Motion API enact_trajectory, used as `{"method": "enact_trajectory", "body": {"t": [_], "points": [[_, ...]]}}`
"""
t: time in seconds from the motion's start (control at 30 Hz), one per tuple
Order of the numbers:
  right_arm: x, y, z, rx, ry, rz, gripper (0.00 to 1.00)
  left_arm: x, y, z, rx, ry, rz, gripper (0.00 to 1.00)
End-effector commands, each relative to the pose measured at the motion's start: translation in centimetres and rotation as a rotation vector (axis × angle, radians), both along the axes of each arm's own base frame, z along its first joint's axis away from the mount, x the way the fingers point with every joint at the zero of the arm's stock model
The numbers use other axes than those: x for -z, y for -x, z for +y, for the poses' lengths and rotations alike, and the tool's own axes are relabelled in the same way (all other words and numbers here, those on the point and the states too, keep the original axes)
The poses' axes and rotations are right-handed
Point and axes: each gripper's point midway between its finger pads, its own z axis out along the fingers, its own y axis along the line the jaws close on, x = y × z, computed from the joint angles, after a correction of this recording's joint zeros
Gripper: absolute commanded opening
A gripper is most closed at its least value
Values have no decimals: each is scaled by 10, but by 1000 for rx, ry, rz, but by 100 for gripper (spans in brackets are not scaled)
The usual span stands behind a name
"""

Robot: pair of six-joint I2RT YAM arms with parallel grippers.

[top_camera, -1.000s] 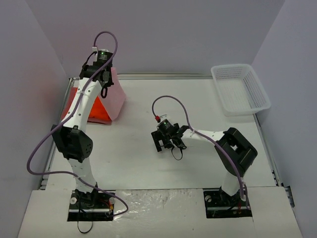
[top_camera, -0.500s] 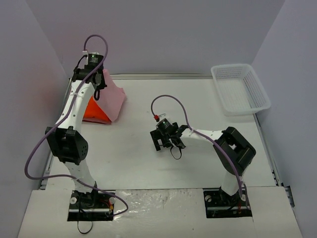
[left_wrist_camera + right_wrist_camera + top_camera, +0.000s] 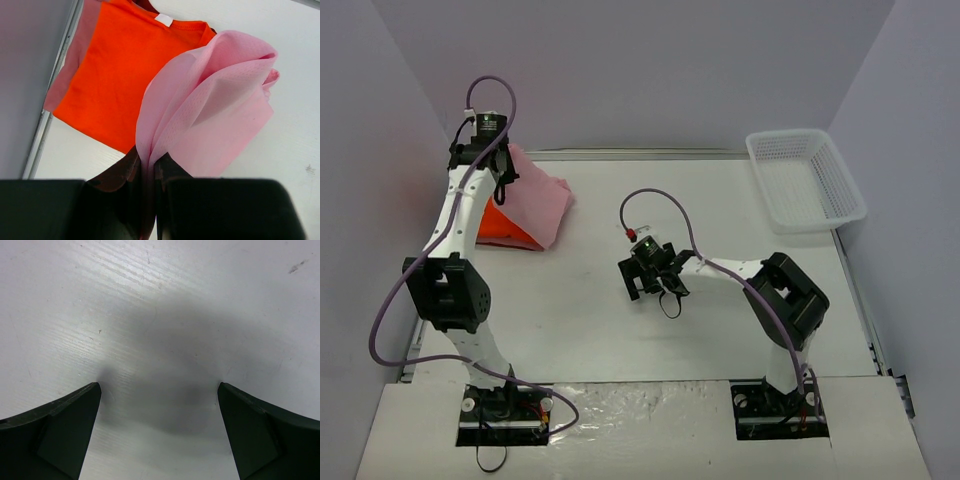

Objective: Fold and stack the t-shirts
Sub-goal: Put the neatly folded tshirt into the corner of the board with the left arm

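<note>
Pink t-shirt (image 3: 215,95) bunched, orange t-shirt (image 3: 120,75) flat

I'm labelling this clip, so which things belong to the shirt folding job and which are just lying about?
Job: light pink t-shirt, pinched in the left gripper; orange t-shirt, lying flat; dull pink cloth beneath it.
Lying about: white mesh basket, at the table's far right corner.

Light pink t-shirt (image 3: 210,100), bright orange t-shirt (image 3: 115,75)
</note>
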Motion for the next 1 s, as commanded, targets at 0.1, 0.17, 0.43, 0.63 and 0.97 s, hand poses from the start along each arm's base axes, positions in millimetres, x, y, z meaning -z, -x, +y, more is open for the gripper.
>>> {"method": "enact_trajectory", "body": {"t": [0.1, 0.17, 0.43, 0.63, 0.97], "points": [[58, 43, -41, -19, 197, 182, 100, -31, 0, 17, -38, 12, -107, 2], [60, 44, -40, -22, 197, 191, 100, -26, -1, 34, -77, 11, -104, 2], [68, 48, -38, -37, 200, 218, 100, 0, -7, 58, -136, 14, -70, 2], [68, 50, -36, -49, 194, 223, 100, 20, -11, 84, -190, -27, -34, 57], [66, 51, -32, -61, 166, 222, 100, -12, -5, 99, -249, -94, -78, 86]]}}
